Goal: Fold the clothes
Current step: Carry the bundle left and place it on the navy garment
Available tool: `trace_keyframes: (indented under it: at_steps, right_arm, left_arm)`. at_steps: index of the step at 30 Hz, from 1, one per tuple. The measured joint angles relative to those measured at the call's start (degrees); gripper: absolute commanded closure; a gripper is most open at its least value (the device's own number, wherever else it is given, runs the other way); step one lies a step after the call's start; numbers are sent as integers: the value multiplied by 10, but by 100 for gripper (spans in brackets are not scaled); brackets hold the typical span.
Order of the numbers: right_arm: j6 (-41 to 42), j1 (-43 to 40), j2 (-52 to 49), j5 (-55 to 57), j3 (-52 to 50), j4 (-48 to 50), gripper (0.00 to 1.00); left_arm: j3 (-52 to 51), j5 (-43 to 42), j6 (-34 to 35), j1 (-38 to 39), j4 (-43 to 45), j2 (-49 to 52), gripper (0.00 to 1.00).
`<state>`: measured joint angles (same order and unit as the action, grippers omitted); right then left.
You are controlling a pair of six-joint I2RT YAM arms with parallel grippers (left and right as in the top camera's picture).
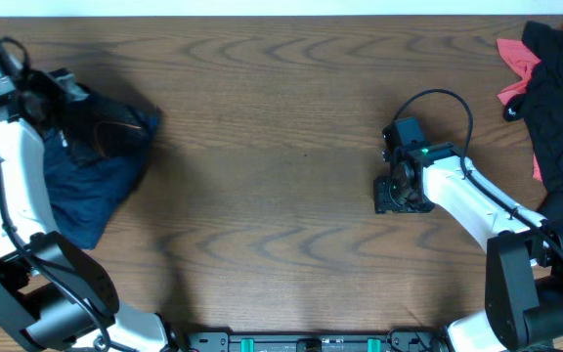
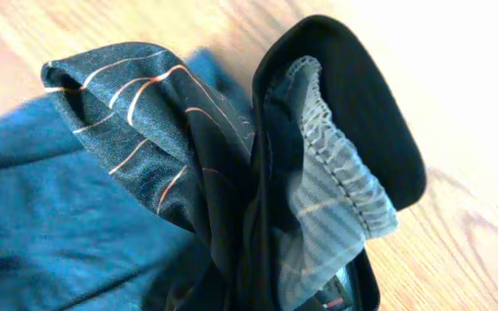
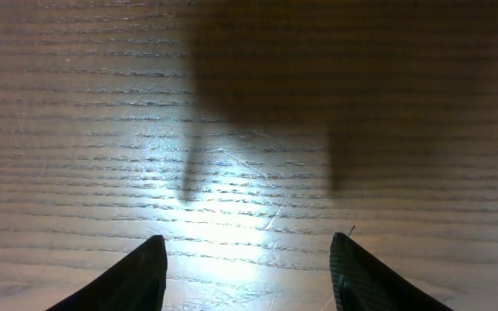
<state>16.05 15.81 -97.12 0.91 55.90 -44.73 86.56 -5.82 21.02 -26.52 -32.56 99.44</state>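
The dark denim garment with pale contour lines (image 2: 171, 147) hangs bunched at the far left of the wooden tabletop (image 1: 281, 117), over a rumpled navy-blue garment (image 1: 86, 200). The left end effector (image 1: 66, 103) seems clamped on the denim, though cloth buries its fingers. A black and coral-pink heap (image 1: 555, 108) lies in the far right corner. The right end effector (image 3: 249, 268) is spread wide over bare wood, holding nothing. Nothing looks folded yet; I'd say all the folding is still to do.

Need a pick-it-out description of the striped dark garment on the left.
At the table's left end lies a spread navy-blue garment. Bunched on top, in the left gripper, is the dark denim garment: thin orange and pale lines, unlike the plain blue beneath.
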Motion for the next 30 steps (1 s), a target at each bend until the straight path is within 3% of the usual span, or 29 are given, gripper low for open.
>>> trace_keyframes:
  at_steps: [3,5,8,9,11,18,24,29,30]
  right_arm:
    - [0,0,0,0,0,0,41]
    - [0,0,0,0,0,-2,41]
    - [0,0,0,0,0,-5,41]
    - [0,0,0,0,0,-6,41]
    - [0,0,0,0,0,-9,41]
    - [0,0,0,0,0,-14,40]
    - [0,0,0,0,0,-8,39]
    - [1,0,0,-9,0,11,16]
    - [0,0,0,-16,0,22,1]
  left_arm:
    - [0,30,2,-11,1,10,93]
    - [0,49,2,-16,2,23,86]
    - [0,67,1,-27,11,45,34]
    - [0,71,2,-31,13,52,25]
    - [0,78,4,-44,13,63,18]
    - [0,71,6,-114,14,57,15]
    - [0,-59,-2,-129,16,4,19]
    - [1,-195,-49,-77,-10,-17,13]
    - [1,-208,-64,-56,-26,-17,11]
